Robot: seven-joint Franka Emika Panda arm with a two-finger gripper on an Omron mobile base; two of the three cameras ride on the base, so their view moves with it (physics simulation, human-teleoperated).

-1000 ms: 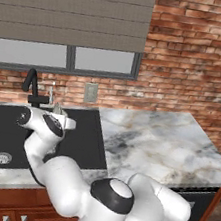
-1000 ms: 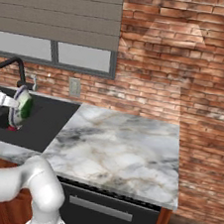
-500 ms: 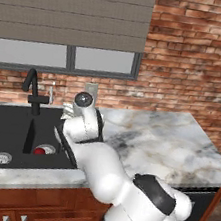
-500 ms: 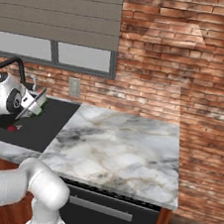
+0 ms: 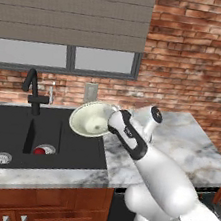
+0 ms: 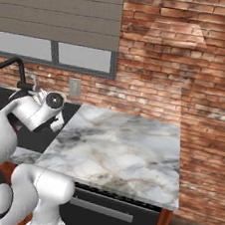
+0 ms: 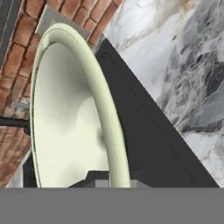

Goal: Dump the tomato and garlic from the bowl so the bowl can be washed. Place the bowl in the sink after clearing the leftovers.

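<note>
Bowl (image 5: pixel 92 119) held on edge above right side of sink (image 5: pixel 8 129), near counter seam, opening facing left and inside bare. Rim pinched in gripper (image 7: pixel 109 177), finger tips clenched on it at bottom of hand view. Tomato (image 5: pixel 40 150) lying by drain in right basin; garlic not made out. Next, by judgement: level bowl, lower upright onto counter right of sink, release only once seated. Grey-veined marble counter (image 5: pixel 197 151) to right; brick wall (image 5: pixel 192 54), window with blind (image 5: pixel 72 10) behind.
</note>
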